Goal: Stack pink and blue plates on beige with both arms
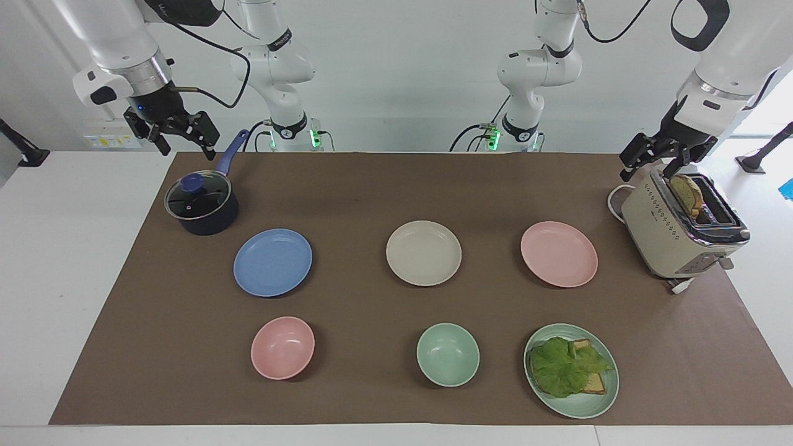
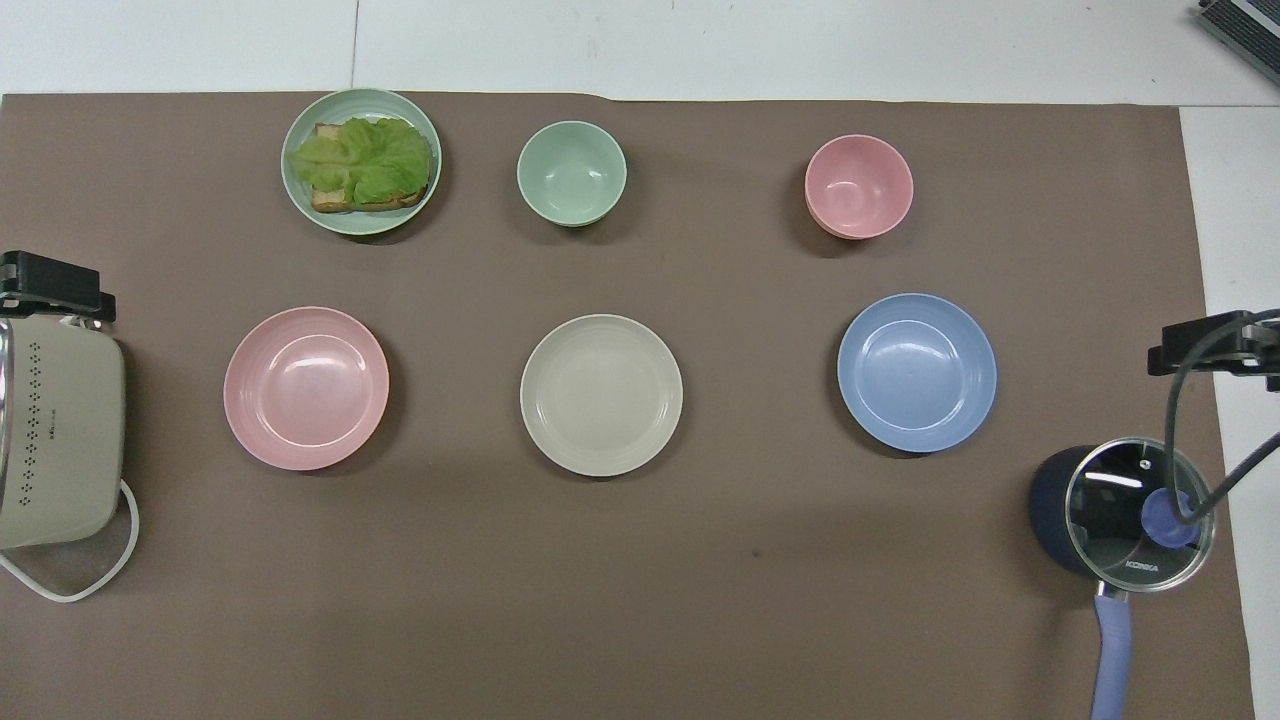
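Observation:
Three equal plates lie in a row across the brown mat. The beige plate (image 1: 424, 253) (image 2: 601, 394) is in the middle. The blue plate (image 1: 272, 262) (image 2: 917, 372) lies toward the right arm's end, and the pink plate (image 1: 559, 254) (image 2: 306, 387) toward the left arm's end. All three are bare and apart from one another. My right gripper (image 1: 186, 145) (image 2: 1210, 345) hangs open in the air over the mat's edge beside the pot, holding nothing. Over the toaster my left gripper (image 1: 650, 167) (image 2: 55, 285) also hangs open and empty.
A dark pot with a glass lid (image 1: 201, 204) stands near the blue plate. A cream toaster (image 1: 681, 232) with bread in its slot stands by the pink plate. Farther from the robots are a pink bowl (image 1: 282, 347), a green bowl (image 1: 447, 354) and a green plate (image 1: 604, 396) with lettuce and bread.

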